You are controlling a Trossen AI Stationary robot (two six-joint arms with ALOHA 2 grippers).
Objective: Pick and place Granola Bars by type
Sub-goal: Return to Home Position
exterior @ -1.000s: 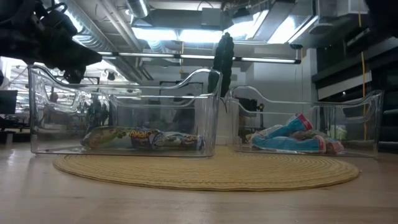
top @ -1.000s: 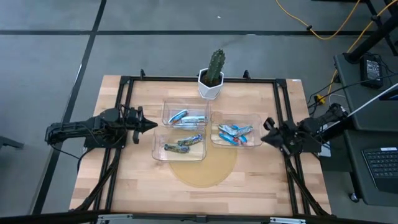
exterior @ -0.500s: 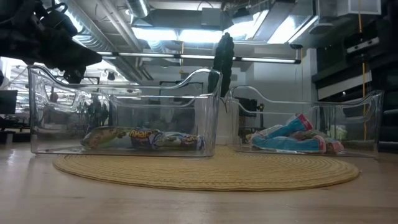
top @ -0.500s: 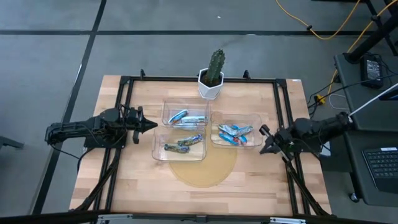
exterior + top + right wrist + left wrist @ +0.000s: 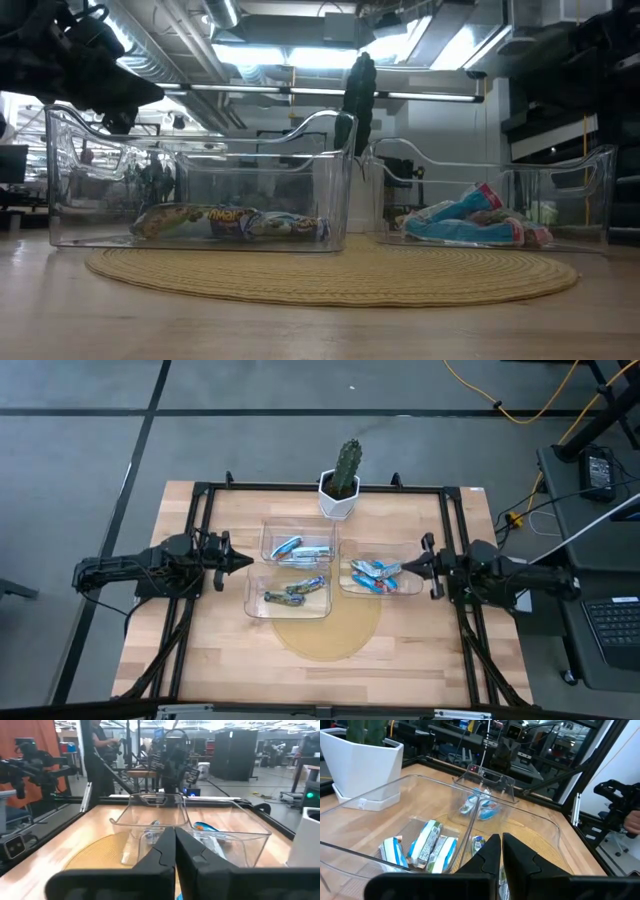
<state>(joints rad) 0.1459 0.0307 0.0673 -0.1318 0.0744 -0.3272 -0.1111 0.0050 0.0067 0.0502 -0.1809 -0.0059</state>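
Three clear bins sit mid-table, each holding granola bars that lie on its floor. Silver-blue bars are in the far-left bin. Brownish-green bars are in the near-left bin, and bright blue bars in the right bin. My left gripper is shut and empty, hovering just left of the two left bins. My right gripper is shut and empty, with its tips at the right bin's right rim, pointing left.
A cactus in a white pot stands behind the bins. A round woven mat lies under the near bin's front. Black frame rails run along the table's left and right sides. A person stands beyond the table.
My right arm has swung about. Its gripper first dropped toward the near edge, then came back toward the far side and left, up to the right bin's right rim. Its fingers now point level across the table. Bars and bins have not moved.
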